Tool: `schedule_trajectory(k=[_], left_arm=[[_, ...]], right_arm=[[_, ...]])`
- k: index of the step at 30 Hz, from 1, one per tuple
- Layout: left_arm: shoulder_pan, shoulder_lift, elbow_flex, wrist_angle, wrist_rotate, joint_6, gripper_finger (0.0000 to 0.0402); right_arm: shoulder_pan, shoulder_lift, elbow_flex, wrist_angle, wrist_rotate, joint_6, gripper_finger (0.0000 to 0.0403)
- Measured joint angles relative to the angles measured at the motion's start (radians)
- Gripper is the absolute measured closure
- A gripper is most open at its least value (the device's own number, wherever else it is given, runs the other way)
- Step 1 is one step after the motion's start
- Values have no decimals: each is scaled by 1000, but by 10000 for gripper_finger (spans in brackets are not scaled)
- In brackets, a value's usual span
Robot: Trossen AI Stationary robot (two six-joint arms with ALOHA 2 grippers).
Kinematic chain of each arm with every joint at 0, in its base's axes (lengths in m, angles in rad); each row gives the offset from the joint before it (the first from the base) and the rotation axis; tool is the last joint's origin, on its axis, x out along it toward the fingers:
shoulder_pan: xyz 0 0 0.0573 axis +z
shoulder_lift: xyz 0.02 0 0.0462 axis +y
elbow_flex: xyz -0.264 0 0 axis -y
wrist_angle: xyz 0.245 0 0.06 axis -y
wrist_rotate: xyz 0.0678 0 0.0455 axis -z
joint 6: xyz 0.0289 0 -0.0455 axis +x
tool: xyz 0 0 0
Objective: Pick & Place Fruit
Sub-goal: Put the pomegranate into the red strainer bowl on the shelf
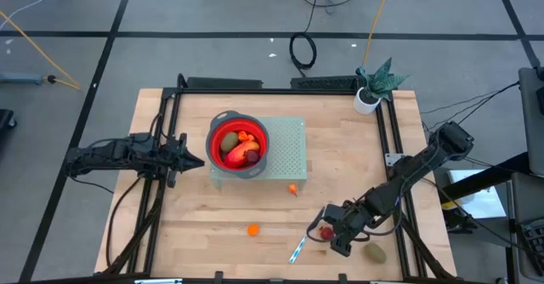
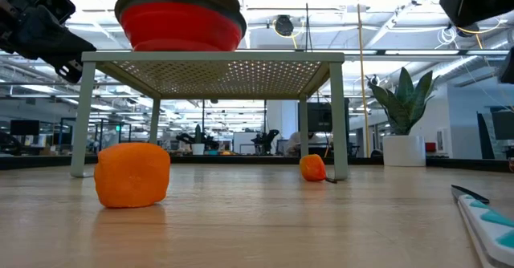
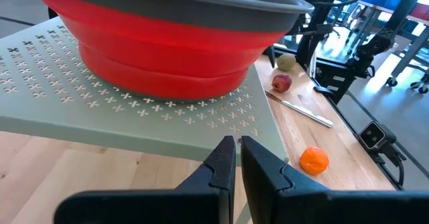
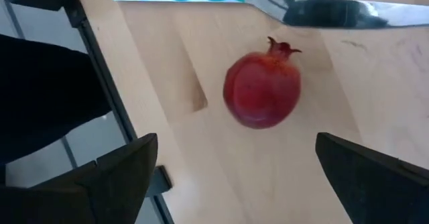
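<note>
R tool: fingers spread wide, nothing between them, low over the near-R part of the table; the dark red fruit lies on the wood just ahead of the gap, not touched.
L tool: fingers pressed together, holding nothing, hovering at the L side of the rack, tips pointing at the red bowl.
Dark red fruit: pomegranate shape w/ small crown, on bare wood, just beside the knife, apart from it.
Knife: flat on the table, silver blade, blue-and-white wavy handle; in high view lies diagonal near the front edge.
Red bowl: grey rim, sits on the L end of the rack; holds several fruits, orange, red and olive-brown ones visible from above.
Rack: pale green perforated stand on legs, mid table.
Orange fruit A: alone on the wood toward the front, well apart from the rack; big and close in low view.
Orange fruit B: on the wood just by the rack's front-R leg.
Olive-brown fruit: on the wood near the front-R corner, beside the R arm.
Plant: white pot, back-R corner of the table.
Table: light wood, black frame rails along the sides.
</note>
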Motion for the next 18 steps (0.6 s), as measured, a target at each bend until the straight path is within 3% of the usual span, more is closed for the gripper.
schedule_trajectory(k=[8, 18], left_arm=[[0, 0, 0, 0, 0, 0, 378], [0, 0, 0, 0, -1, 0, 378]], right_arm=[[-4, 0, -21, 18, 108, -27, 7], [-23, 29, -21, 25, 124, -134, 7]])
